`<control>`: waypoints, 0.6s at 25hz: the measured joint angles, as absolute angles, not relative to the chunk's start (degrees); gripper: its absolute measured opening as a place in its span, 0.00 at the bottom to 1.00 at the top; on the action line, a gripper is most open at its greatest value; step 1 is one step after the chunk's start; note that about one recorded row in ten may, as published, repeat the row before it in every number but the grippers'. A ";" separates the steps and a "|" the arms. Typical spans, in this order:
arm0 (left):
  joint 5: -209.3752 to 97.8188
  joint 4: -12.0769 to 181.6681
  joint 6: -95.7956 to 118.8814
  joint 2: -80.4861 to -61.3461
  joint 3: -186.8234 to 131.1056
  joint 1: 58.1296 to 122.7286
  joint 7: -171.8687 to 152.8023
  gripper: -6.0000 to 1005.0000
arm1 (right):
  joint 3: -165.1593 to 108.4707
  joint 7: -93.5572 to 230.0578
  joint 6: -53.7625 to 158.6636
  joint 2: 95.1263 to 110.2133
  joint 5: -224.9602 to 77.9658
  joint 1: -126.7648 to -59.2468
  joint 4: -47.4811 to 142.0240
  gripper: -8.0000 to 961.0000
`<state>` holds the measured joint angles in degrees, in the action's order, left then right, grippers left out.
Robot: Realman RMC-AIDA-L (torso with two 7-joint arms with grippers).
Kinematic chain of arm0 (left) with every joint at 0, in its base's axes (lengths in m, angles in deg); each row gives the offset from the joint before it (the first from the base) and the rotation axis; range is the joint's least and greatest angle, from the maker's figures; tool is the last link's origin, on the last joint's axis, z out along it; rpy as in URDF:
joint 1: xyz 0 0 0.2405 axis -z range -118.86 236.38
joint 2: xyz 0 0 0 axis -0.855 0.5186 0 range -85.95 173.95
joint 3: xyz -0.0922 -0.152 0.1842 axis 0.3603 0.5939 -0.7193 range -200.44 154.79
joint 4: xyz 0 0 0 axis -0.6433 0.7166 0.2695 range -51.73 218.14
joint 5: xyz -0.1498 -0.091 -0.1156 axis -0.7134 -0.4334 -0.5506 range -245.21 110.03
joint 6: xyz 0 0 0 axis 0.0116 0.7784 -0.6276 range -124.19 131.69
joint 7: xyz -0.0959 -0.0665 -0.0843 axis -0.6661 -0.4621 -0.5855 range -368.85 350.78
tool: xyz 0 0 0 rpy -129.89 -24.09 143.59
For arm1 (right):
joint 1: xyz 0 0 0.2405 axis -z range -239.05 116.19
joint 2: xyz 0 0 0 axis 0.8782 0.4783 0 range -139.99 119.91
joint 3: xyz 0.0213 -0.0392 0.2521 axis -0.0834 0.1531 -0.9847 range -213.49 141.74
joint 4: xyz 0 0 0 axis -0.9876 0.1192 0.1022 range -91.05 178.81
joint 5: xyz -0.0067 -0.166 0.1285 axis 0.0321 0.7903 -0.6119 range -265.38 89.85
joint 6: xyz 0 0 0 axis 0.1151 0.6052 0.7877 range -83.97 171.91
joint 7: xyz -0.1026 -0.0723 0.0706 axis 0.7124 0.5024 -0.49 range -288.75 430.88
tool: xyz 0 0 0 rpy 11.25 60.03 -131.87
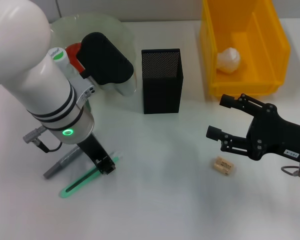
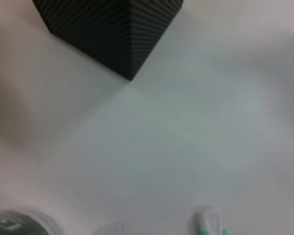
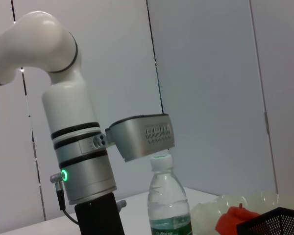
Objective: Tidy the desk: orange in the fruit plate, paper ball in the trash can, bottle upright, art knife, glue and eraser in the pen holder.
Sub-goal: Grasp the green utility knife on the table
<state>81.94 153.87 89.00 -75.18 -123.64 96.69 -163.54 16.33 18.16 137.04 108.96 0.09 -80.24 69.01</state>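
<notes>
Left claw down on the green knife; right claw idle by the eraser.

Left claw [image 1: 106, 166] sits at the art knife [image 1: 88, 178], whose long axis runs diagonally on the worktop [image 1: 160, 200]; finger spread: cannot tell. Pen holder [image 1: 161, 80] lies beyond, toward the right. Right claw [image 1: 224, 117] gapes wide, eraser [image 1: 224, 166] just beside.

The pen holder [image 1: 161, 80] is black with a fine mesh pattern, the bin [image 1: 244, 47] is bright yellow with a white paper ball [image 1: 228, 60] inside, and the plate [image 1: 117, 31] is pale translucent green around a red-orange fruit [image 1: 73, 51]. The art knife [image 1: 90, 176] is mint green, the glue stick [image 1: 63, 163] beside it grey, and the eraser [image 1: 224, 166] tan — all on a white desk [image 1: 165, 200]. The left arm [image 1: 45, 95] is white with black bands and a glowing green ring, the right gripper [image 1: 225, 118] black, and the bottle [image 3: 168, 205] clear with a white cap and green label.
</notes>
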 joint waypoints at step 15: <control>81.98 152.32 88.08 -75.18 -124.34 97.77 -163.47 0.28 | 16.24 18.16 137.04 108.96 0.13 -80.41 69.01 0.88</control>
<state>81.98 152.32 88.08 -75.18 -124.34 97.77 -163.47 16.24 18.16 137.04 108.96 0.13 -80.41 69.01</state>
